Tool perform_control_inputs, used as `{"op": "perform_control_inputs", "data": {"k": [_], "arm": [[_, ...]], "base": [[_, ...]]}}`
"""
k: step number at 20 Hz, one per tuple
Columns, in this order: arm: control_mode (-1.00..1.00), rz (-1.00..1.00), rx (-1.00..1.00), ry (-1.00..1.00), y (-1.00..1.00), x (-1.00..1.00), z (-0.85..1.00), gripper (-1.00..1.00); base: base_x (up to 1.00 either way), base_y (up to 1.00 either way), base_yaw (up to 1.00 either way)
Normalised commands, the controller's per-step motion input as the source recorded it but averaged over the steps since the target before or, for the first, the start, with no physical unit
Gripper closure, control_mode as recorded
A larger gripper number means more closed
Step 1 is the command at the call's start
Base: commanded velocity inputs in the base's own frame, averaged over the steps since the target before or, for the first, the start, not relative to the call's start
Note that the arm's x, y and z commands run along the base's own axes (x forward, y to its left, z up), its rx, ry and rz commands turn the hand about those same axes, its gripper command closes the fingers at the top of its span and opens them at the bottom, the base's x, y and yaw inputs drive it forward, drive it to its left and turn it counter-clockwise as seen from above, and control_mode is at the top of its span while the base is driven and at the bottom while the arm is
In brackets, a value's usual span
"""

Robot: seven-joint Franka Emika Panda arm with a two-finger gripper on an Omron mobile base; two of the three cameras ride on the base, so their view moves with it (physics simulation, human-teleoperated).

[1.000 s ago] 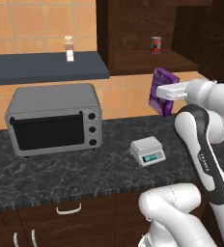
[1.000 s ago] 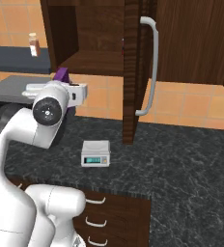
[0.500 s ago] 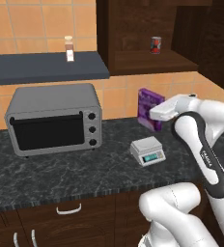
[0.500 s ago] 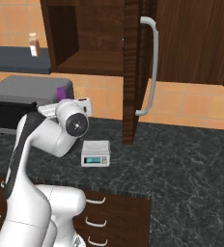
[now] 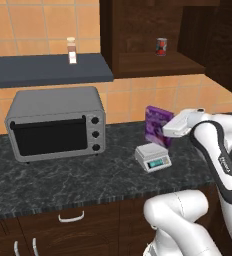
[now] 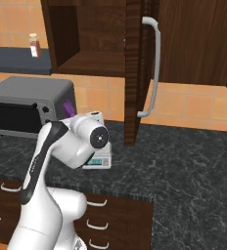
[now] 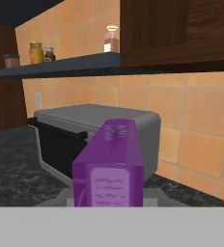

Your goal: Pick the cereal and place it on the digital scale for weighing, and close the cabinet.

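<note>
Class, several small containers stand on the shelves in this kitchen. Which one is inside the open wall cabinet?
The red and dark can: it stands alone on the cabinet shelf. The red-brown spice bottle and the other jars stand on the grey wall shelf instead.

Obstacles: toaster oven [image 5: 55, 124] at left on the tabletop [image 5: 63, 182]; digital scale [image 5: 152, 157] just right of it, cereal [image 5: 158, 125] upright at the scale's rear edge, clamped in the tool [image 5: 167, 131]. Open cabinet [image 6: 135, 73] door hangs edge-on over the tabletop right of the scale, handle [image 6: 152, 68] on its right face.

Free room: bare tabletop before the oven and scale; wide bare stretch right of the door; shelf [image 5: 43, 70] overhangs the oven.
</note>
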Motion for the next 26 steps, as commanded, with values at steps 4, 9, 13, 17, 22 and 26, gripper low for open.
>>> {"op": "perform_control_inputs", "data": {"k": [4, 9, 13, 17, 22, 26], "arm": [[-1.0, 0.05, 0.0, 0.01, -0.25, 0.0, -0.48, 1.0], [-1.0, 0.0, 0.0, 0.0, -0.19, 0.1, -0.16, 1.0], [-1.0, 0.0, 0.0, 0.0, -0.08, 0.28, -0.21, 1.0], [-1.0, 0.02, 0.0, 0.0, -0.09, 0.29, -0.28, 1.0], [-1.0, 0.04, 0.0, 0.0, -0.12, 0.17, -0.25, 1.0], [-1.0, 0.01, 0.0, 0.0, -0.01, 0.07, -0.16, 1.0]], "base": [[0.0, 0.0, 0.0], [0.0, 0.0, 0.0], [0.0, 0.0, 0.0], [0.0, 0.0, 0.0], [0.0, 0.0, 0.0], [0.0, 0.0, 0.0]]}}
